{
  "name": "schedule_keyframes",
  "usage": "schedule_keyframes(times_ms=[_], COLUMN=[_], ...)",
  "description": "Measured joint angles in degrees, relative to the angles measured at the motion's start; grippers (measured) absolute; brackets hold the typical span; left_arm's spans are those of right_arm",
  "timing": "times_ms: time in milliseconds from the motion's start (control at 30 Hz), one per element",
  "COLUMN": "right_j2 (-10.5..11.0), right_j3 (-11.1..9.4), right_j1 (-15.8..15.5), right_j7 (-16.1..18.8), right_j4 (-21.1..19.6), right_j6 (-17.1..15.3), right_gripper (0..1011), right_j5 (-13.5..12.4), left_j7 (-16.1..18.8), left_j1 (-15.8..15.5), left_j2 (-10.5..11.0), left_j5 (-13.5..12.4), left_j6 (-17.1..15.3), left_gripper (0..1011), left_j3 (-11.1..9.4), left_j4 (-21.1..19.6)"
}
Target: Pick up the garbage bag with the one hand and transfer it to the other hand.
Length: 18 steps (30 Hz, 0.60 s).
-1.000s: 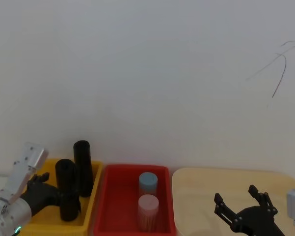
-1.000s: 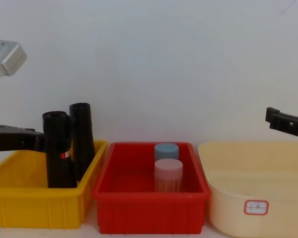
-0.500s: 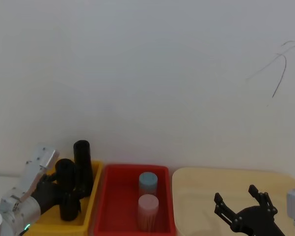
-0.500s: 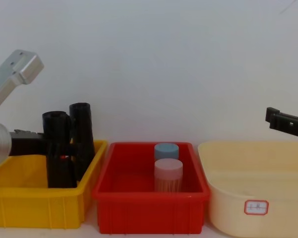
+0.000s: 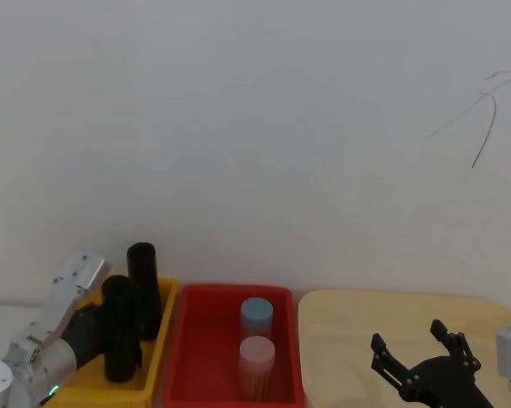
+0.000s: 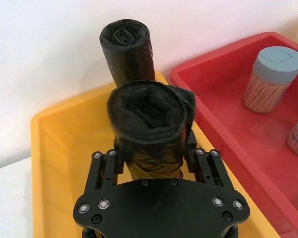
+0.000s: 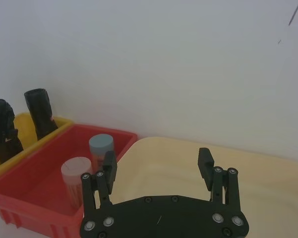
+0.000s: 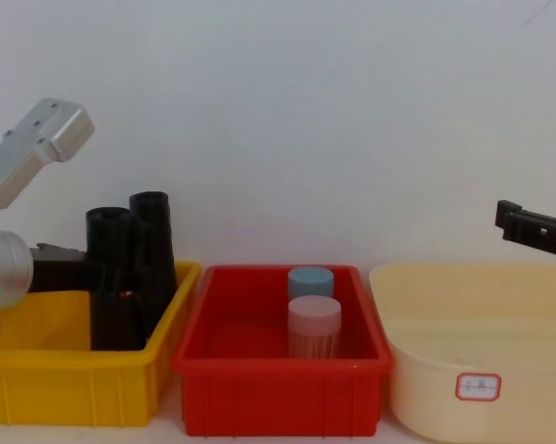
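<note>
Garbage bag (image 5: 119,327) standing in yellow bin (image 5: 167,323), lower left of frame, left gripper (image 6: 153,151) clamping its sides. Plain roll (image 5: 143,289) standing just beside: lift risking toppling it. Soft roll possibly slipping. Right gripper (image 7: 156,157) hanging wide apart, lower right.

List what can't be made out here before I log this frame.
- Bag label: chest view, the left gripper, shut on the bag, covers all but a red speck.
- Bag base: chest view, the yellow bin wall hides it, so lift-off can't be judged.
- Right gripper, open: chest view, cut off by the right edge.
- Sticker on the tub: chest view, text too small to read.
</note>
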<state>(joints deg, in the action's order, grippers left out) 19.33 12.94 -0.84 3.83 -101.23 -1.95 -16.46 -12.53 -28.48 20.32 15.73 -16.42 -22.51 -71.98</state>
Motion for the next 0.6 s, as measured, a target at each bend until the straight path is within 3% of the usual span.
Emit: schedule_keyframes(times_ms=[233,600], right_j2=[0.0,0.0], right_j3=[0.0,0.0], right_j1=[0.0,0.0], right_j7=[0.0,0.0], right_j4=[0.0,0.0], right_j6=[0.0,0.0], right_gripper=[1000,1000], right_j5=[0.0,0.0], left_j7=[-0.1,-0.3], left_j1=[-0.3,-0.3], left_j2=[-0.2,-0.2], left_j5=[-0.2,-0.4], left_j6=[0.1,0.3], left_gripper=[503,440], left_j3=[-0.2,-0.2], left_j4=[0.5,0.5])
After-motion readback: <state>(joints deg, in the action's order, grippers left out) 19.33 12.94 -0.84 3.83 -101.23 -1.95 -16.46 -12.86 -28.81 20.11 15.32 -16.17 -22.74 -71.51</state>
